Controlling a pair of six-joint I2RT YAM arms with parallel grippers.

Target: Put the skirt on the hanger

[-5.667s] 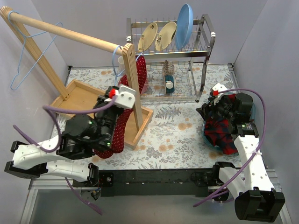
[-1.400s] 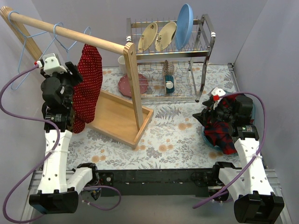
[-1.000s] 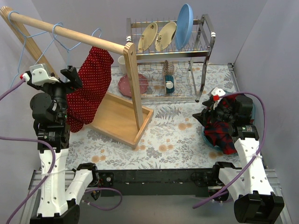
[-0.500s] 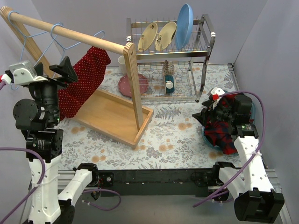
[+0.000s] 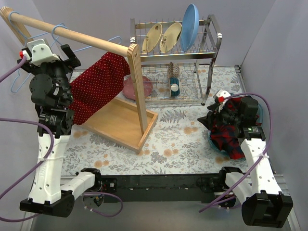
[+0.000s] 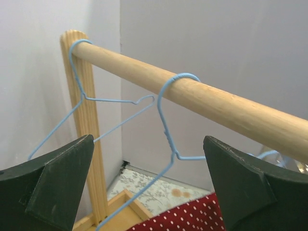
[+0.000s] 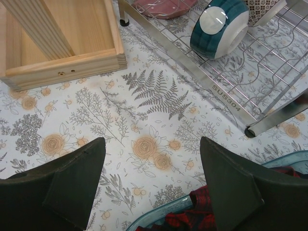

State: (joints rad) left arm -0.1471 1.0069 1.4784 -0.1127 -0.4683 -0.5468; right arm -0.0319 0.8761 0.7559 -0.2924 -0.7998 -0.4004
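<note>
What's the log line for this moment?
skirt: hanging from blue hanger on wooden rail | left end effector: open, empty, by rail | right end effector: open, empty

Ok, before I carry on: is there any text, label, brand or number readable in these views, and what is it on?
"SUS304": stamped along the front bottom rail of the metal dish rack, seen in the right wrist view.
No other writing, label or number shows in any of the three views.
</note>
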